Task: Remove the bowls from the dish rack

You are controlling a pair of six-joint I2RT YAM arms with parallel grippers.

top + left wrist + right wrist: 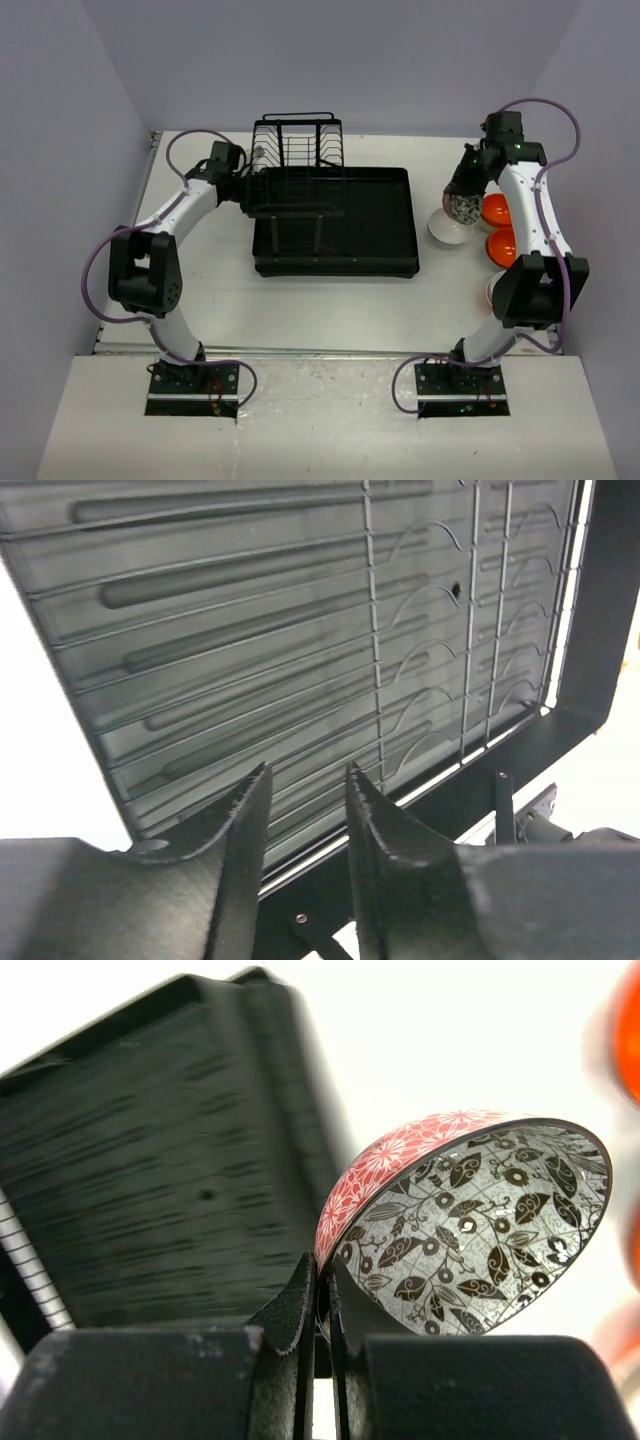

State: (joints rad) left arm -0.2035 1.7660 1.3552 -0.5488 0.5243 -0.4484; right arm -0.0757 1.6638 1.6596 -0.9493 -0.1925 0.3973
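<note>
**Patterned bowl held right of rack; left fingers empty**

The right gripper (322, 1280) is pinched tight on the rim of a patterned bowl (470, 1230), which has red flowers outside and black leaves inside and is tilted on edge. The bowl hangs over a white bowl (447, 231), beside two orange bowls (497, 210), to the right of the dish rack (380, 220). The left gripper (305, 775) sits over the rack's left side, fingers slightly parted and holding nothing.

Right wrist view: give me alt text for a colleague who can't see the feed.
The right gripper pinches the rim of a patterned bowl, red floral outside and black leaves on white inside, held tilted on edge. Behind it at left is a large blurred black shape, probably the dish rack. An orange bowl shows blurred at the right edge.
</note>
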